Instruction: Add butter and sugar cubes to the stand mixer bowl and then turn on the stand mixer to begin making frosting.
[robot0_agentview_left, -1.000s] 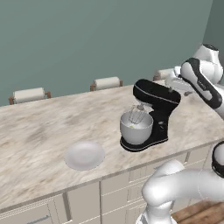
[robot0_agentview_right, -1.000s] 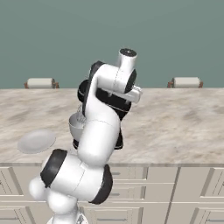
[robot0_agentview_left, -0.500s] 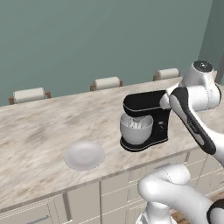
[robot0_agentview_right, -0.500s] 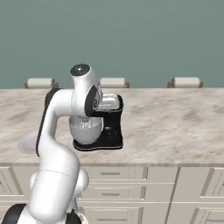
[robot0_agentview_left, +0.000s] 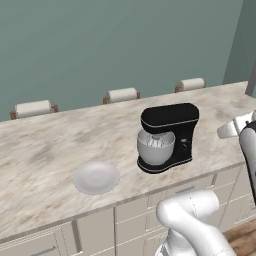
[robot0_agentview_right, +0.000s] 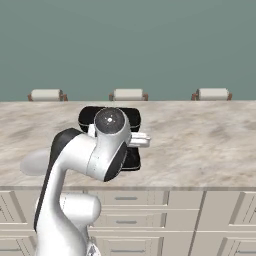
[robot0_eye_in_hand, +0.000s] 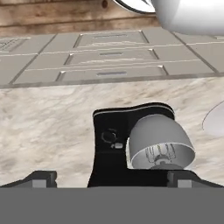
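The glossy black stand mixer (robot0_agentview_left: 169, 134) stands on the marble counter with its head level and the whisk down in the silver stand mixer bowl (robot0_agentview_left: 155, 149). My gripper (robot0_eye_in_hand: 113, 179) is open, its fingertips (robot0_eye_in_hand: 42, 178) wide apart with nothing between them. It looks at the mixer (robot0_eye_in_hand: 117, 148) and its bowl (robot0_eye_in_hand: 160, 141) in a rolled view. A small knob (robot0_eye_in_hand: 107, 137) shows on the mixer's column. In the left base view my hand (robot0_agentview_left: 232, 128) hangs right of the mixer, about level with its head. The butter and sugar cubes are hidden.
A round white plate (robot0_agentview_left: 96, 177) lies on the counter left of the mixer, with nothing showing on it. Three chair backs (robot0_agentview_left: 122, 94) stand along the counter's far edge. Drawers (robot0_eye_in_hand: 109, 57) run below the near edge. My arm (robot0_agentview_right: 95, 150) covers most of the mixer in the right base view.
The mixer's head has gone from tilted up to level over the bowl. My arm has swung from over the mixer to its right side. The jaws stayed open.
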